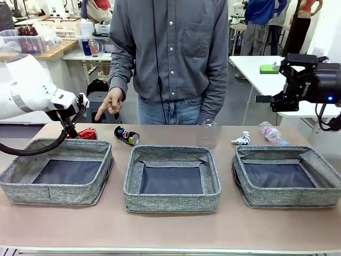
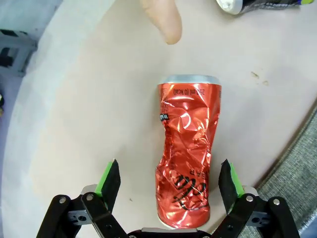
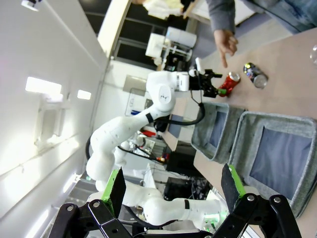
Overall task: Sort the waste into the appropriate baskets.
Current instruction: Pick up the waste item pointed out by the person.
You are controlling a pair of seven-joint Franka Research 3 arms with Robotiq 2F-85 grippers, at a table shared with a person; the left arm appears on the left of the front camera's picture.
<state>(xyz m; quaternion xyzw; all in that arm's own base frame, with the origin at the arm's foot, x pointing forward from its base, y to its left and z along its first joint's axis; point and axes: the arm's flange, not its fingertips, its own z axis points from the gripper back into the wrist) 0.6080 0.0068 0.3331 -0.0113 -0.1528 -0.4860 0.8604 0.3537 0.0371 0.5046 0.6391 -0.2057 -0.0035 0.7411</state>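
A crushed red can [image 2: 188, 153] lies on the table between the open jaws of my left gripper [image 2: 169, 173]; the green pads flank it without touching. In the front view this gripper [image 1: 73, 129] is low behind the left basket [image 1: 21, 176], at the red can [image 1: 87, 133]. A person's finger [image 2: 161, 20] points at the can from above. A dark blue soda can [image 1: 127, 135], a clear plastic cup [image 1: 209, 132], a crumpled wrapper [image 1: 241, 139] and a clear bottle [image 1: 272, 133] lie behind the middle basket [image 1: 172, 201] and right basket [image 1: 250, 192]. My right gripper [image 1: 269, 99] hangs open and empty, high at the right.
The person stands at the far edge, one hand [image 1: 111, 104] lowered over the left cans. The right wrist view looks across the table at my left arm [image 3: 163, 91], the red can [image 3: 229, 83] and two baskets [image 3: 218, 129]. A white table [image 1: 261, 69] stands behind at the right.
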